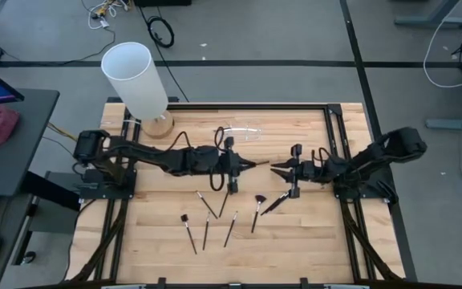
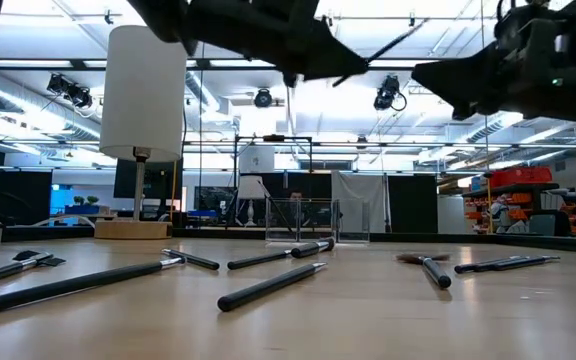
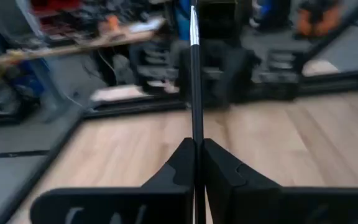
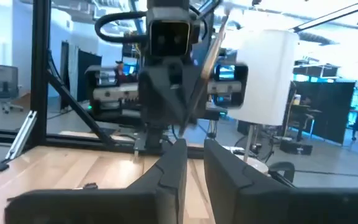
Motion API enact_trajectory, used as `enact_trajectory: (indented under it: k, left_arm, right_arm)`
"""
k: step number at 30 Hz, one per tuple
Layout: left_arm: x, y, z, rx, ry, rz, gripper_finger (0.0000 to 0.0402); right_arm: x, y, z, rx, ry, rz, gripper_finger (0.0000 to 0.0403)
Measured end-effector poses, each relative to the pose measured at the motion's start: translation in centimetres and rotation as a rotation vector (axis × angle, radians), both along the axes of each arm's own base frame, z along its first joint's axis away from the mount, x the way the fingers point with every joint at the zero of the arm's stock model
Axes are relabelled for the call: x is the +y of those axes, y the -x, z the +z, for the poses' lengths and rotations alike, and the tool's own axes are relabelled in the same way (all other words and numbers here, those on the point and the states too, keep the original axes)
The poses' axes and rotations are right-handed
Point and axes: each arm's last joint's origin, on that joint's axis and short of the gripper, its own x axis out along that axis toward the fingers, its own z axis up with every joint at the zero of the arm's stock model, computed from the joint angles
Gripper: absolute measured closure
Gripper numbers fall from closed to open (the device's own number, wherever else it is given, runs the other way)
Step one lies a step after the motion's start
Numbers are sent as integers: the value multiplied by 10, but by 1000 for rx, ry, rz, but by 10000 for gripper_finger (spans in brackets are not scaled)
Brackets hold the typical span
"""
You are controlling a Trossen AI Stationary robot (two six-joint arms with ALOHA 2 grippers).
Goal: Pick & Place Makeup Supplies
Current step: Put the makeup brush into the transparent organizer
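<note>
- Far left on the worktop (image 1: 311, 241) stands a white cylinder (image 1: 135, 78) on a wooden base; it is no part of the supplies.
- The left claw (image 1: 247, 164) hangs above the middle of the worktop, its fingers clamped together on a makeup brush (image 3: 195, 74). In the left wrist view the thin dark handle runs straight out between the pads, silvery ferrule at the far end.
- A clear container (image 1: 241, 132) sits at the far middle, just behind the left claw; judging by the task, it is the likely drop point.
- The loose brushes (image 1: 229, 229) lie scattered on the near middle of the worktop, well apart from both claws, some crossing each other near the centre and a fan-headed one (image 1: 257, 210) to the right.
- The right claw (image 1: 276, 168) hangs tip to tip with the left one, near but apart. Its fingers stand slightly apart with nothing visible between them.
- Handling, as a judgement: the brushes look light, stiff and slim, with smooth round handles that can roll or slip. Take hold mid-handle, across the shaft, clear of the soft bristles, which would crush or splay.
</note>
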Motion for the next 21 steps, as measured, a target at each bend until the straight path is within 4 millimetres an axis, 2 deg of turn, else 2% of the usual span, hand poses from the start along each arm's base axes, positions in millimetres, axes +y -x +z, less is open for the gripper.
enact_trajectory:
  k: [8,16,21]
  left_arm:
    - [2,-4,-8,7,-14,16,384]
    - [2,-4,-10,31,-16,13,379]
    - [2,-4,-9,26,-17,13,383]
  right_arm:
    - [-2,-23,10,-37,82,-14,328]
    - [0,-28,15,-56,147,35,286]
    - [0,-28,13,-41,124,54,277]
